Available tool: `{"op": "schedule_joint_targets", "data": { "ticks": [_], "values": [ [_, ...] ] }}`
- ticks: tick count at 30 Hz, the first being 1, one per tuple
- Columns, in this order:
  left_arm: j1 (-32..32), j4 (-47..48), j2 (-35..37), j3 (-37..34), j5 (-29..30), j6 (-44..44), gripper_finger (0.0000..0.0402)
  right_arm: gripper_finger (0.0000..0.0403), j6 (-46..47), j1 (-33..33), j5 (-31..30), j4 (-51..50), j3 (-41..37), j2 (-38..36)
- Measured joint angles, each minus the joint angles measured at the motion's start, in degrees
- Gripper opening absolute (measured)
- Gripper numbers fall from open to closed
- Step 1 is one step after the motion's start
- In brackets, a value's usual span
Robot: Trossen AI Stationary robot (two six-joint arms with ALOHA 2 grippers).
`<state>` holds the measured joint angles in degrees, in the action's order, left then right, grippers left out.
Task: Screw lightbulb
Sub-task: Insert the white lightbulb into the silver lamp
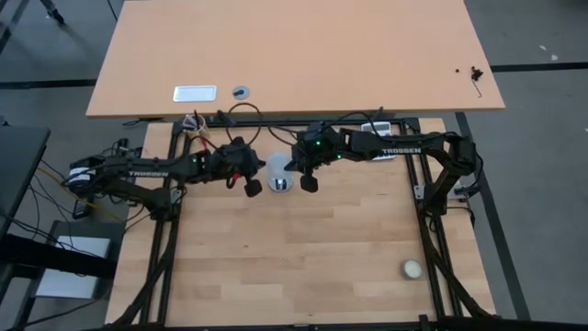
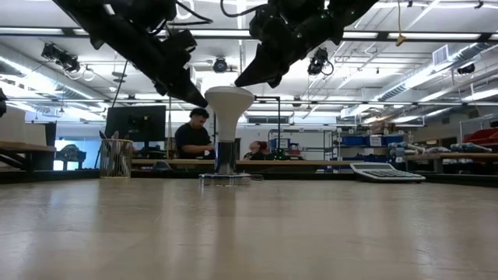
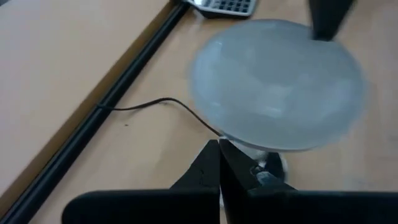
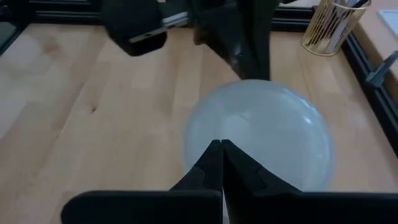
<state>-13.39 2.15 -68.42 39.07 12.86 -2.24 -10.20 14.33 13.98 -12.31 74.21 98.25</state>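
the lightbulb (image 2: pixel 228 105) stands upright in the middle of the wooden table (image 1: pixel 303 248), its dome up and its grey screw base down in the round socket (image 2: pixel 226 177), whose thin black cord (image 3: pixel 155 104) trails off across the wood. in the low view both arms come down on either side of the dome. the left gripper (image 1: pixel 251 184) sits just beside the bulb on its left, the right gripper (image 1: pixel 309 181) just beside it on its right; neither clearly touches the glass. each wrist view shows that arm's own two fingers pressed together with nothing between them, the left pair (image 3: pixel 219 180) and the right pair (image 4: pixel 219 177) both aimed at the dome.

judged from this, the bulb is seated but the turning is not surely done. to do it well, one gripper would need to spread wide enough for the dome, grip lightly and twist about the upright axis, while the other steadies the socket so it does not spin or slide.

readable writing: "trossen" in white on both arms. a calculator (image 2: pixel 385 172) lies at the far edge; its keys are too small to read.
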Motion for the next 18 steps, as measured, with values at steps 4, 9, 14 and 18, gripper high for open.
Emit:
{"op": "schedule_joint_targets", "data": {
  "ticks": [4,9,14,18],
  "values": [
    [-0.8,1.2,0.4,0.0,0.0,-0.3,0.0,0.0008,0.0,0.6,-0.1,1.3,-0.2,-0.3],
    [-0.9,5.0,1.3,0.0,0.0,0.3,0.0,0.0009,0.0,2.2,-0.8,3.0,-0.3,-1.0],
    [-0.4,8.9,2.5,0.0,0.0,2.5,0.0,0.0009,0.0,4.6,-0.8,3.7,-0.3,-1.1],
    [1.5,10.7,4.2,0.0,-0.4,3.0,0.0,0.0009,0.0,5.4,-0.9,4.6,-0.3,-1.0]
  ]
}}
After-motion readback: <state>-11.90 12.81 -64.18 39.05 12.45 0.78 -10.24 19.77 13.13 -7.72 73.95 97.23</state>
